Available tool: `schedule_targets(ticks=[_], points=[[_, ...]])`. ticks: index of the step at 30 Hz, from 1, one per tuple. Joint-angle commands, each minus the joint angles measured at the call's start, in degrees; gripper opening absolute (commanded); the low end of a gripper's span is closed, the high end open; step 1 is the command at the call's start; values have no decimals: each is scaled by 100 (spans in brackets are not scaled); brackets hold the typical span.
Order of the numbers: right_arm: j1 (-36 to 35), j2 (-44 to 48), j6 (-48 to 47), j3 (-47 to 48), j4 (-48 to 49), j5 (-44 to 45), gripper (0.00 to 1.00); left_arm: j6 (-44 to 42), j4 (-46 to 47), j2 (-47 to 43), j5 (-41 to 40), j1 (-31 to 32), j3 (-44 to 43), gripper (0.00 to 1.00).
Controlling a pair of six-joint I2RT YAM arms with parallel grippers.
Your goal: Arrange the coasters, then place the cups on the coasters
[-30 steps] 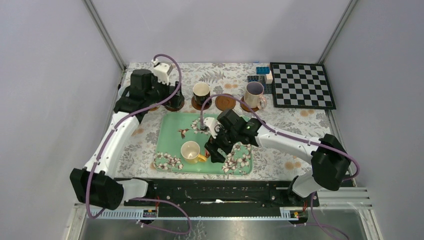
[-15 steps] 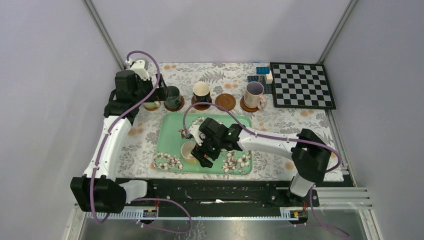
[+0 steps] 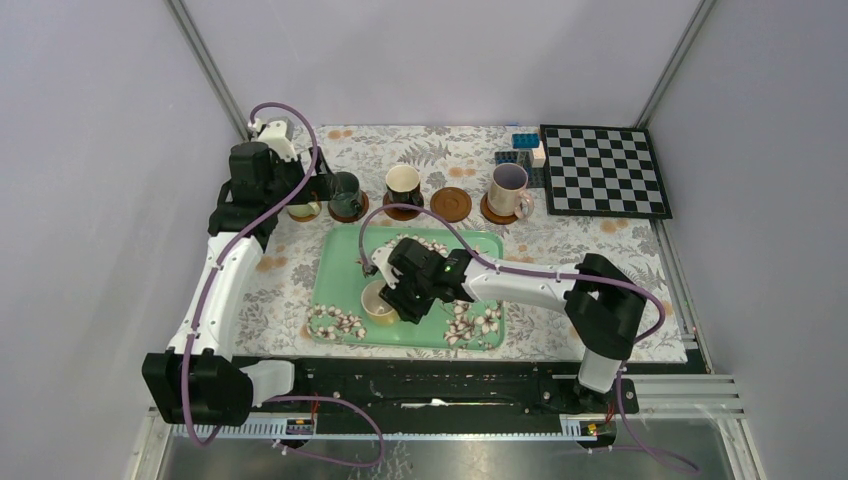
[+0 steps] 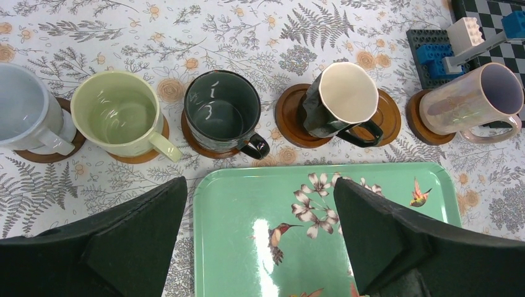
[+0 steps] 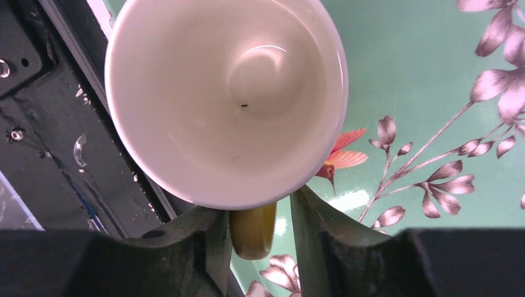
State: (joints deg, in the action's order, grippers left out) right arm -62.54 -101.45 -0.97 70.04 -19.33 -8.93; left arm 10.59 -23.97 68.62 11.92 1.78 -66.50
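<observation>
A yellow cup (image 3: 379,301) (image 5: 226,93) stands upright on the green floral tray (image 3: 340,262), near its front edge. My right gripper (image 3: 402,306) (image 5: 257,216) straddles the cup's handle (image 5: 252,232). One finger touches the handle and a thin gap shows at the other. Behind the tray runs a row of cups on coasters: pale blue (image 4: 25,114), olive green (image 4: 117,114), dark green (image 4: 223,111), cream-lined dark (image 4: 343,99) and pinkish-beige (image 4: 470,102). One coaster (image 3: 451,203) lies bare in that row. My left gripper (image 3: 318,186) (image 4: 259,185) hangs wide open, holding nothing, over the cups at the back left.
A chessboard (image 3: 604,170) lies at the back right with blue and white toy bricks (image 3: 522,150) beside it. The black base rail (image 5: 37,154) runs just past the tray's near edge, close to the yellow cup.
My right gripper slid left across the tray to the yellow cup and its jaws narrowed around the handle. The left arm drew back from the dark green cup, then stayed still.
</observation>
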Motion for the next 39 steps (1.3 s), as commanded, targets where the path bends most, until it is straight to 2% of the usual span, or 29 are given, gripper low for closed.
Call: schedule_targets(ticks=[1,10,21,30,34,39], points=[[-39,9,-60,172,332,139,40,42,392,-40,53,-39,4,99],[30,412,-463,-138,679,35,0,-38,419,43,14,-73,-62,99],[985,1510,-745,-364,241,-278,0,-110,469,176,53,-90,-164,99],[1926,2203,-620,-350,-693,-193,0,-138,522,399,79,-90,-381,99],[2524,1969,-651,-2,-681,124,0,-110,580,467,112,-90,-423,99],[3033,1182,-519,857,-477,435,0,-114,595,526,103,-94,-487,99]])
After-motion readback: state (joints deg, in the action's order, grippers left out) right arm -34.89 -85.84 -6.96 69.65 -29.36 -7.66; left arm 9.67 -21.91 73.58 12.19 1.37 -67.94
